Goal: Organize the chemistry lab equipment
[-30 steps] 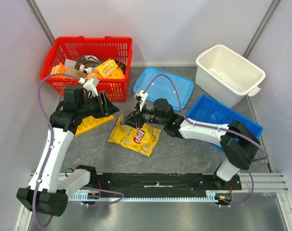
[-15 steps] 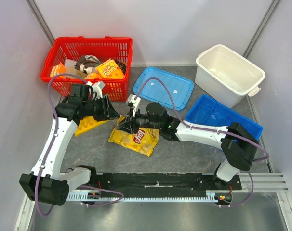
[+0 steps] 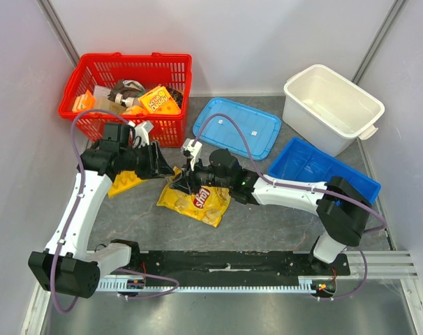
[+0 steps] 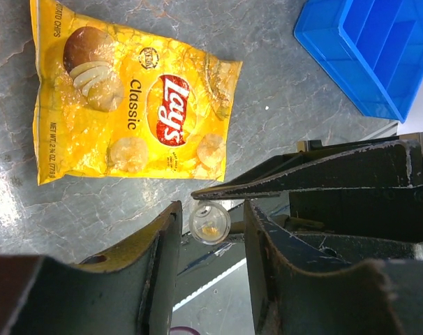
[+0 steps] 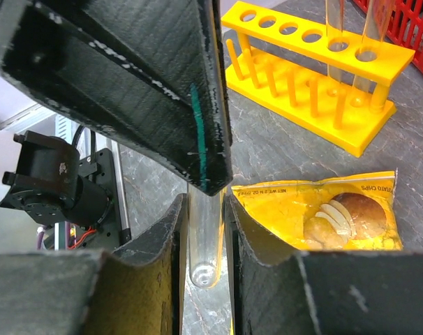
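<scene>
My right gripper point(image 5: 206, 202) is shut on a clear test tube point(image 5: 206, 244) and holds it above the table's middle, at the left end of a Lay's chips bag point(image 3: 196, 200). My left gripper point(image 4: 211, 213) is open, and the tube's round end point(image 4: 210, 222) shows between its jaws with a gap on each side. In the top view the left gripper point(image 3: 167, 167) and the right gripper point(image 3: 186, 179) meet tip to tip. A yellow test tube rack point(image 5: 316, 77) with two tubes in it stands behind; in the top view the rack point(image 3: 130, 180) lies under the left arm.
A red basket point(image 3: 171, 129) with several items stands at the back left. A blue lid point(image 3: 239, 125) lies at the back middle. A blue bin point(image 3: 316, 167) and a white tub point(image 3: 334, 105) stand at the right.
My right gripper has kept the tube over the chips bag. My left gripper has come lower and now straddles the tube's end.
</scene>
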